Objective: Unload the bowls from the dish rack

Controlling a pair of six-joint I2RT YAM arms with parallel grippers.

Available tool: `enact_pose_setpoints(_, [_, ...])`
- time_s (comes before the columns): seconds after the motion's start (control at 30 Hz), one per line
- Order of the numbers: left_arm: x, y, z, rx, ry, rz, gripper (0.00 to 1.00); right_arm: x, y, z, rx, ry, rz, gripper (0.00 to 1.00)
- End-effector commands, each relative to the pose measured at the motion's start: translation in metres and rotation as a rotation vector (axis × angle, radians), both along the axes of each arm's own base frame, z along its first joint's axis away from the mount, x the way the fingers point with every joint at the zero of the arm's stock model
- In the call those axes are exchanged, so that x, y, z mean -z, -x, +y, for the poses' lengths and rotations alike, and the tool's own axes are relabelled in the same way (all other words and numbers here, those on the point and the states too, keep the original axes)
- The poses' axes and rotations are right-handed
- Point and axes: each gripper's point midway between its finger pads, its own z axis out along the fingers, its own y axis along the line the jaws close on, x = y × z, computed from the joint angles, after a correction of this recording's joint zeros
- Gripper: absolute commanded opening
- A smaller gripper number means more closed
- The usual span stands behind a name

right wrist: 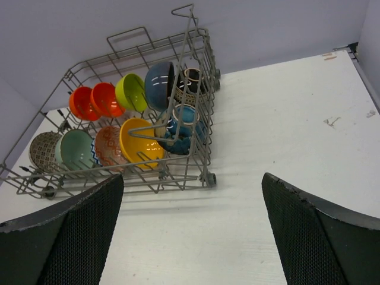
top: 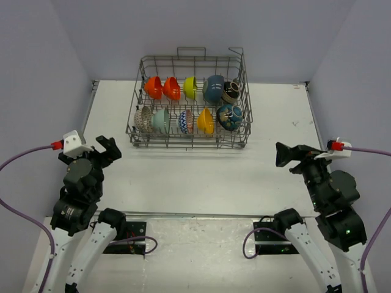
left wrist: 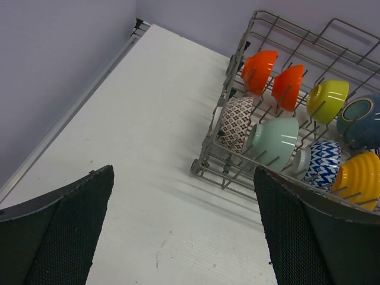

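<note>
The grey wire dish rack (top: 134,101) stands at the back middle of the table with ten bowls on edge in two rows. The back row holds orange (top: 153,87), red (top: 171,88), yellow-green (top: 190,87), blue (top: 213,88) and black-and-cream (top: 230,91) bowls. The front row holds speckled (top: 143,119), mint (top: 161,119), zigzag (top: 186,121), yellow (top: 205,121) and dark teal (top: 229,117) bowls. My left gripper (top: 107,148) is open and empty, near and left of the rack. My right gripper (top: 287,154) is open and empty, near and right of the rack.
White tabletop (top: 201,177) lies between the rack and the arm bases. Grey walls close in the back and both sides. The rack's handle loop (top: 190,49) rises at its far edge. The rack's left front corner (left wrist: 205,160) and right front wheel (right wrist: 209,178) rest on the table.
</note>
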Motion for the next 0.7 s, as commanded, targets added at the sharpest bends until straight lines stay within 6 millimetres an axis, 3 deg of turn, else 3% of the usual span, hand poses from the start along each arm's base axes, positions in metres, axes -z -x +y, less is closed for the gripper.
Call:
enact_pose_setpoints(0.0, [-0.016, 0.007, 0.008, -0.04, 0.034, -0.05, 1.0, -0.013, 0.005, -0.004, 0.012, -0.01, -0.023, 0.99])
enact_pose_setpoints(0.17, [-0.016, 0.008, 0.007, -0.034, 0.035, -0.053, 1.0, -0.016, 0.006, 0.001, -0.014, -0.018, -0.03, 0.99])
enact_pose_setpoints(0.33, [-0.018, 0.008, 0.006, -0.025, 0.037, -0.061, 1.0, -0.02, 0.007, 0.018, -0.103, -0.037, -0.039, 0.99])
enact_pose_setpoints(0.53, [-0.016, 0.006, 0.004, -0.018, 0.033, -0.056, 1.0, -0.023, 0.005, 0.01, -0.057, -0.055, -0.039, 0.99])
enact_pose_setpoints(0.67, [-0.011, -0.001, 0.0, -0.003, 0.02, -0.037, 1.0, -0.033, 0.004, 0.029, -0.147, -0.094, -0.043, 0.99])
